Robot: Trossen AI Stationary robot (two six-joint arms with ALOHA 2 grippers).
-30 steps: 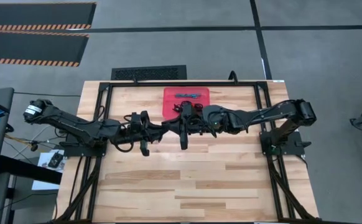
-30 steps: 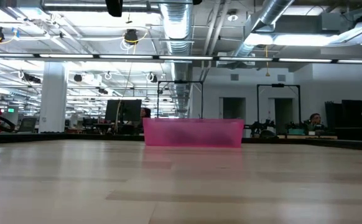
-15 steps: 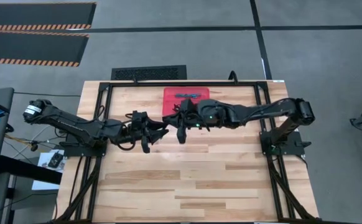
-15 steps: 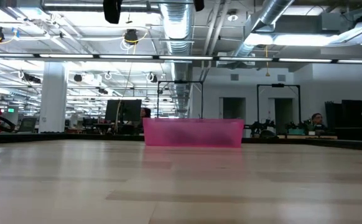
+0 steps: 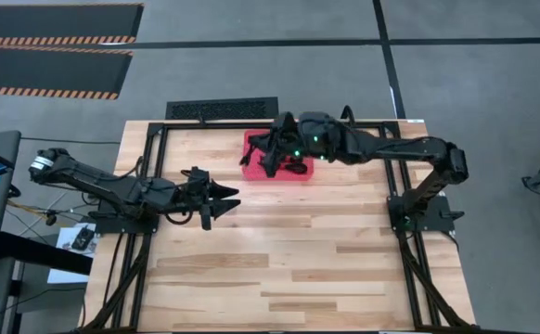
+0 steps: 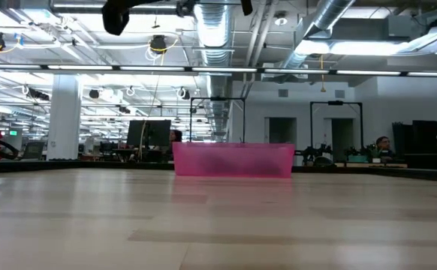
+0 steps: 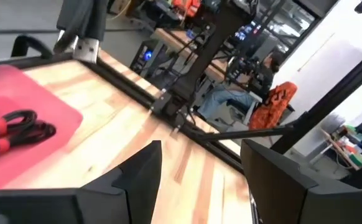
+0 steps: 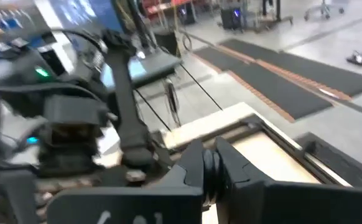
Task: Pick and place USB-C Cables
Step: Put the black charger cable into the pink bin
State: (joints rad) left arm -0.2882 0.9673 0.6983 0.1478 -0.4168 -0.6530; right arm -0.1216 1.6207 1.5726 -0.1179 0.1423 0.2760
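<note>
The translucent red tray (image 5: 250, 163) stands at the table's far middle and shows pink in the low view (image 6: 233, 160). In it lies a black USB-C cable bundle with red ties (image 7: 12, 127), partly seen beside the right arm (image 5: 295, 168). My right gripper (image 5: 269, 158) hovers over the tray's left part, fingers shut (image 8: 209, 165). My left gripper (image 5: 224, 206) hangs open over bare table left of the middle, clear of the tray, nothing between its fingers (image 7: 199, 174). The right arm hides the rest of the tray's contents. My right gripper shows a small dark round shape between its shut fingertips (image 8: 211, 163) in the right wrist view. I cannot tell whether that is a cable or part of the fingers.
A black frame (image 5: 270, 123) runs along the table's far edge and down both sides. The near half of the wooden table (image 5: 279, 269) holds nothing. Desks, screens and a seated person (image 7: 231, 93) show in the room beyond.
My right gripper, still shut, has swung from the table's middle toward the far edge and now hangs over the tray. My left gripper has opened and drawn back a little toward the table's left edge, apart from the right one.
</note>
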